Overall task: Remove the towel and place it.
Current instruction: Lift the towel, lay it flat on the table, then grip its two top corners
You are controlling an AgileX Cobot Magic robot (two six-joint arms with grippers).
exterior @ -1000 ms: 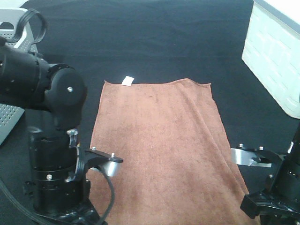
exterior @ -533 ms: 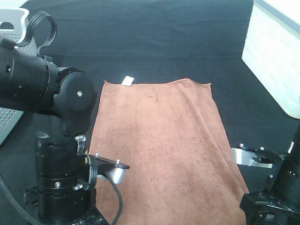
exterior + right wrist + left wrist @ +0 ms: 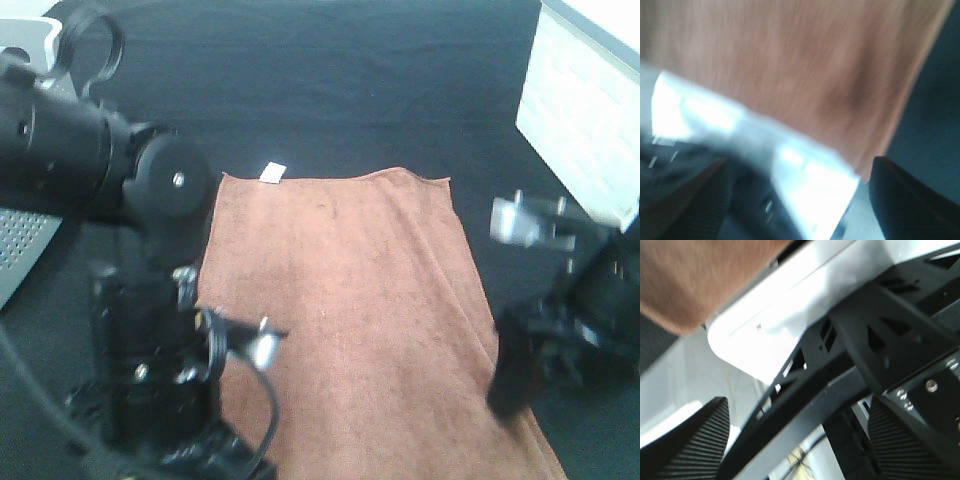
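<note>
Black ribbed fingers [image 3: 687,440] of the left gripper [image 3: 795,412] stand wide apart, empty; the right gripper [image 3: 800,195], blurred, is spread wide too; between them the brown towel [image 3: 350,300] lies flat on black cloth [image 3: 350,80]; its small white tag [image 3: 271,172] at the far left corner.

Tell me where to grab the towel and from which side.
Probably the near hem's two corners, one arm each, descending from above. The towel lies spread flat on the black cloth, so only its edges offer a pinch, and the near ones lie closest to both arms.
</note>
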